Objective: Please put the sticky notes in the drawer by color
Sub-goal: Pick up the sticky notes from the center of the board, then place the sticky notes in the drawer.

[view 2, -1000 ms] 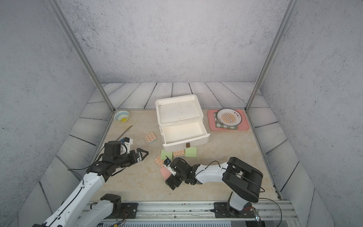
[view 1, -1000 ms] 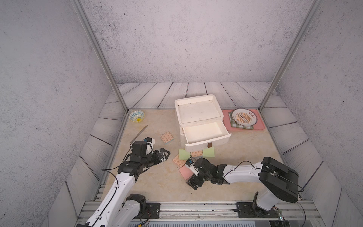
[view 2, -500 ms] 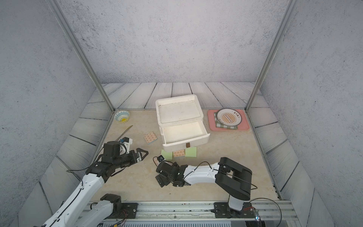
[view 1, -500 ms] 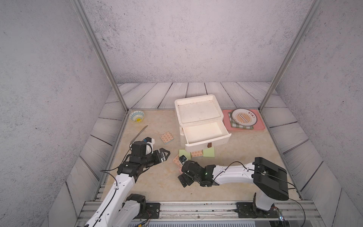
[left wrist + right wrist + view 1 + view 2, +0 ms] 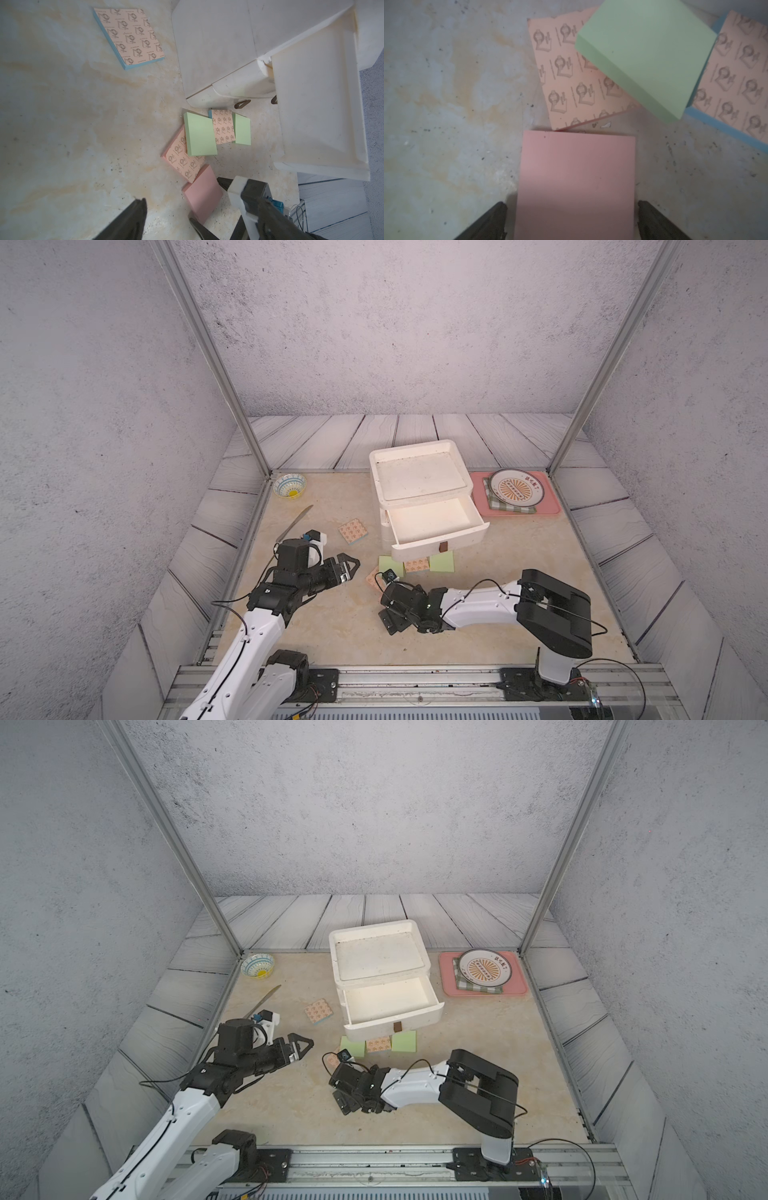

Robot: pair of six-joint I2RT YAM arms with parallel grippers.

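The beige marbled table (image 5: 519, 547) is sitting inside grey textured walls, and I am watching both arms over its near half. The drawer (image 5: 419, 472) is standing at the far middle, its top compartment pulled out toward me. The sticky notes (image 5: 199, 135) are all lying on the table. A lone patterned pad (image 5: 353, 531) is resting left of the drawer. Just near its front, a left green pad (image 5: 390, 566), a middle patterned pad (image 5: 417, 565) and a right green pad (image 5: 441, 563) are lying in a row. The left green pad is overlapping a half-covered patterned pad (image 5: 182, 160). The pink pad (image 5: 575, 182) is lying flat at the cluster's near end.

The right arm (image 5: 478, 605) is lying low, stretched leftward from its near-right base with the wrist bent down. The right jaws are standing apart, one finger (image 5: 492, 220) on each side of the pink pad; I cannot tell whether they are touching it. The left arm (image 5: 249, 639) is angling up and rightward, the left jaws hovering apart and empty above bare table left of the cluster.
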